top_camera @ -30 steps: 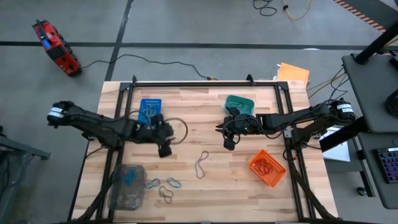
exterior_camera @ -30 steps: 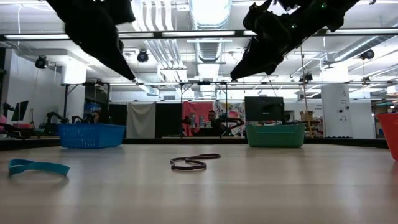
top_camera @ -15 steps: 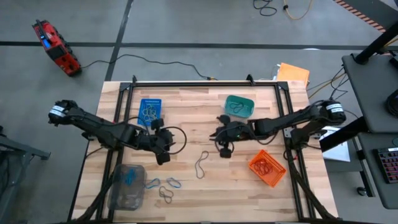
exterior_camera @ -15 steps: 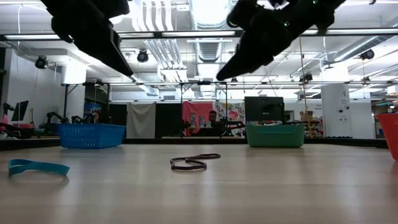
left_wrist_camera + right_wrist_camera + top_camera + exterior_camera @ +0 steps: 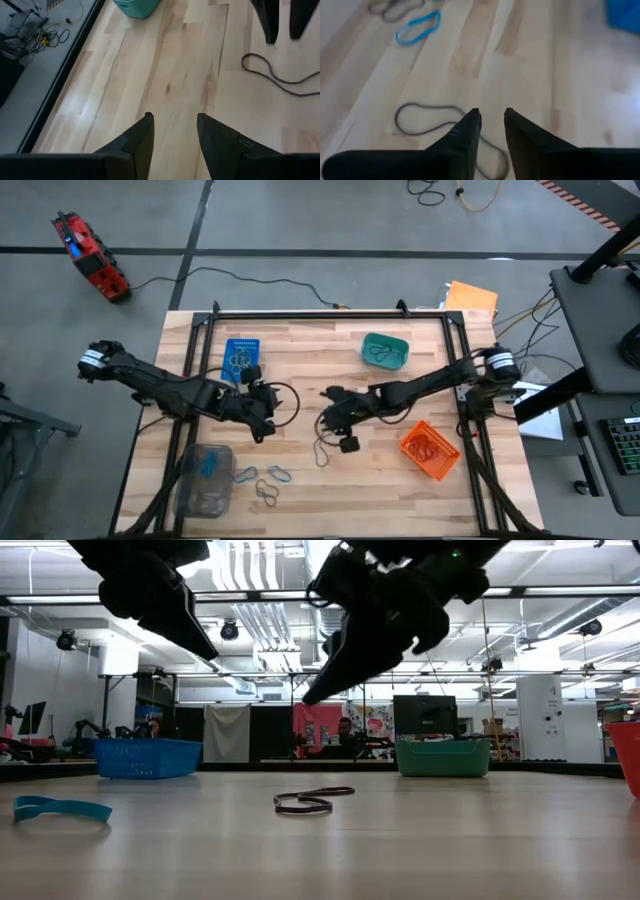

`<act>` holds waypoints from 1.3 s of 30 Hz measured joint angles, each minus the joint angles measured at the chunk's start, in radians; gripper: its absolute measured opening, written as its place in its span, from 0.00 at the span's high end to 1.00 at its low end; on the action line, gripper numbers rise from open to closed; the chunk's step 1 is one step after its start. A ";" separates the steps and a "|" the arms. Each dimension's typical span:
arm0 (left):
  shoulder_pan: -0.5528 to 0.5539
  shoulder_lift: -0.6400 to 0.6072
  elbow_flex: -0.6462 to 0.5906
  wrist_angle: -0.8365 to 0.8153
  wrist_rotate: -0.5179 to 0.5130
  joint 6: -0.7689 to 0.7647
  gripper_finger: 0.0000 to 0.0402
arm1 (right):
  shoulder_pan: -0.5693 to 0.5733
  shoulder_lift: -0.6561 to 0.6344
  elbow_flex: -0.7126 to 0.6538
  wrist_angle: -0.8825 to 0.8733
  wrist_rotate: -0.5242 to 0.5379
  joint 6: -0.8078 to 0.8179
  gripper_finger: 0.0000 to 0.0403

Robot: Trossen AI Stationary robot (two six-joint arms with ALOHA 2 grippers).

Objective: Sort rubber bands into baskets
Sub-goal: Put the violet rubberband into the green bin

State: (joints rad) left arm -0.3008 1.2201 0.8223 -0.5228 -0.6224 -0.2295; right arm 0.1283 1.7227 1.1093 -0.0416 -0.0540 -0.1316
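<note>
Over mid-table (image 5: 300, 340), the right pincer (image 5: 327, 420) hangs just above a dark rubber band (image 5: 325, 443) lying flat on bare wood, its fingers (image 5: 470, 125) slightly parted with nothing between them. The left pincer (image 5: 268, 402) hovers nearby, spread and empty. Open planks surround the band. Blue (image 5: 279, 474) and dark bands (image 5: 266, 492) lie near the front edge beside the clear-grey basket (image 5: 204, 480); the blue basket (image 5: 241, 357), teal basket (image 5: 385, 350) and orange basket (image 5: 430, 450) stand well apart.
</note>
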 joint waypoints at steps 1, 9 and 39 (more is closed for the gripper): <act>0.000 0.000 0.000 0.001 0.000 -0.004 0.67 | 0.006 0.021 0.022 -0.030 0.000 -0.001 0.78; -0.005 0.002 0.000 0.006 0.003 -0.043 0.67 | 0.030 0.163 0.116 -0.122 -0.005 -0.063 0.65; -0.039 0.003 0.000 0.019 0.002 -0.098 0.67 | -0.013 0.317 0.116 -0.059 -0.045 -0.127 0.97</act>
State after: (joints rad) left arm -0.3397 1.2228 0.8223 -0.5034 -0.6205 -0.3279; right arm 0.1158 2.0393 1.2258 -0.1003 -0.0988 -0.2589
